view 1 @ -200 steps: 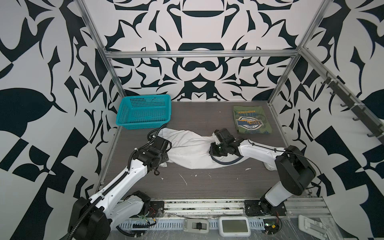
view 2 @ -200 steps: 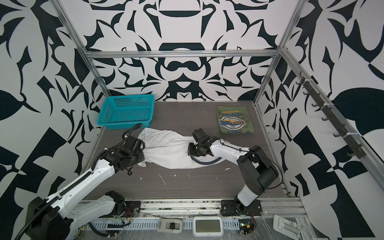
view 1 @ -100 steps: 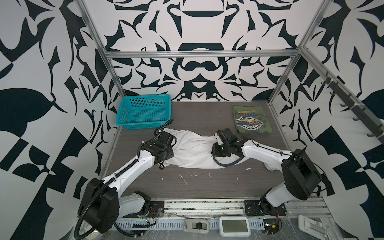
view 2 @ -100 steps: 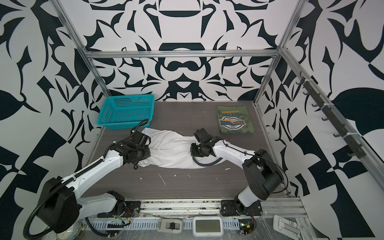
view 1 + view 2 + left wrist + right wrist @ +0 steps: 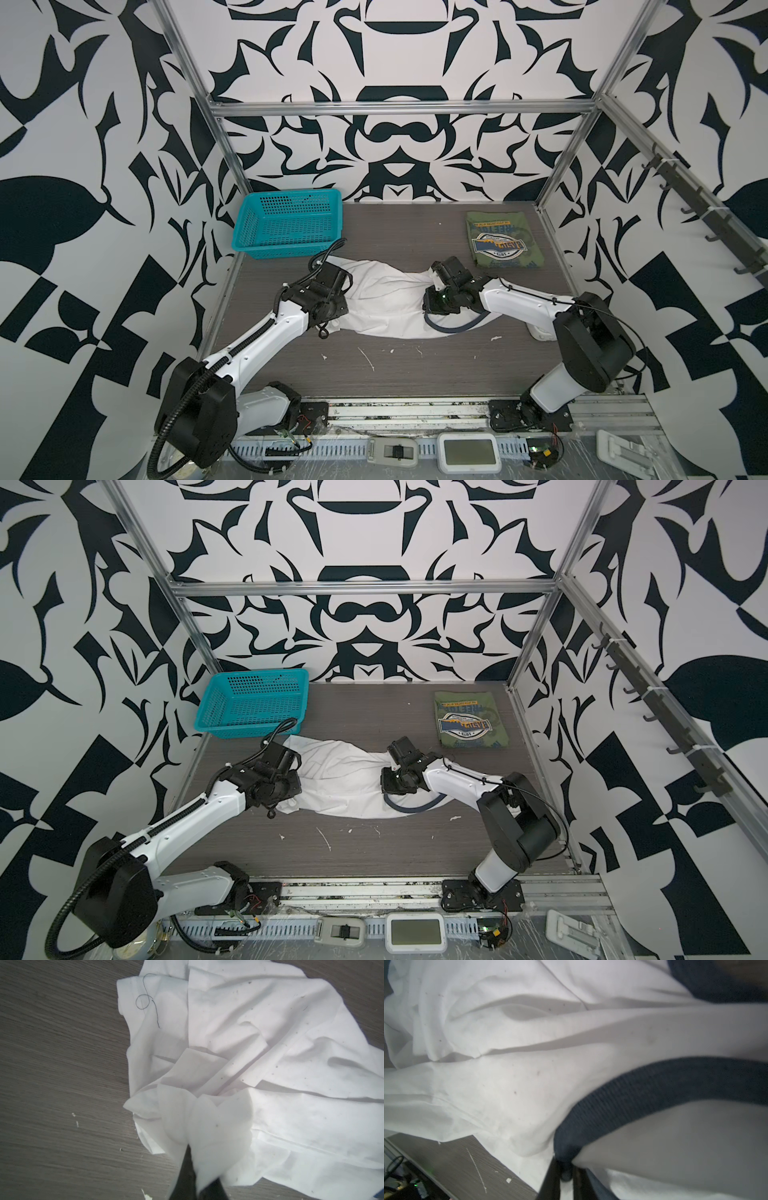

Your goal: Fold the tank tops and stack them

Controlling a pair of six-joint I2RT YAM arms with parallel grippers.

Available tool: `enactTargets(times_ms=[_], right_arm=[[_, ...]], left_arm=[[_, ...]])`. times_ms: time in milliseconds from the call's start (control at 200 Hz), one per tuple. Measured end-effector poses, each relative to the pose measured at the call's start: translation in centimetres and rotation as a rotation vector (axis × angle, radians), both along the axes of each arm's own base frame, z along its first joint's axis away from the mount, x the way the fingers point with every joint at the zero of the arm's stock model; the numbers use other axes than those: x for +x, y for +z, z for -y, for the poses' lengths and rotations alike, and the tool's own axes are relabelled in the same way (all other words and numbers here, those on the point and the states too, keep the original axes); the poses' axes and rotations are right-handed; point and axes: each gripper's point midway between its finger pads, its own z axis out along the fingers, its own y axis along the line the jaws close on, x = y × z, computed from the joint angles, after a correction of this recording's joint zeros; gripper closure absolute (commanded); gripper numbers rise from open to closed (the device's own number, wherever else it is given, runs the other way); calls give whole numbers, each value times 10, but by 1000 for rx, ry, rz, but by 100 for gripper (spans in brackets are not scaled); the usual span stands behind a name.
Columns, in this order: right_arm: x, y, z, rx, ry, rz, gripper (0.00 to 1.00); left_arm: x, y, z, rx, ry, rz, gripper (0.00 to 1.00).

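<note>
**One top folded, white top held at both ends**

The green top (image 5: 503, 241) was seen folded flat, badge up, beyond the right gripper (image 5: 564, 1172) and off to its outer side, apart from it. That half of the folding was judged done. The white top (image 5: 386, 299) lay rumpled on the table (image 5: 415, 374) as a creased strip stretched between the two grippers, not yet spread or folded. Flattening, folding and stacking it on the green top were judged to remain.

The left gripper (image 5: 197, 1178) was clenched on a bunched white corner at its end of the strip. Most of the cloth was spread ahead of its fingers. The right gripper was clamped on the navy trim (image 5: 654, 1084) at the other end, and a loop of that trim hung just below it toward the near edge. The basket (image 5: 286, 226) stood just beyond the left gripper and held nothing that could be made out.

Against the earlier frames, the left arm was found swung inward, with its gripper carried slightly toward the basket and the right gripper. The right gripper was hardly displaced. The white top was left in much the same strip, and the green top was not moved.
</note>
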Motion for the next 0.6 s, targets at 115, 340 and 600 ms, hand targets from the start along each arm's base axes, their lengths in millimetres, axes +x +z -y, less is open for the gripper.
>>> enactTargets(times_ms=[115,340,600], right_arm=[[-1,4,3,-7,-2,5,95],[-9,38,34,-115,-10,83,99],[-6,67,96,-220,-130,150,100]], left_arm=[[0,0,0,0,0,0,95],[-1,1,5,6,-29,3,87],[-13,10,49,30,-199,39,60]])
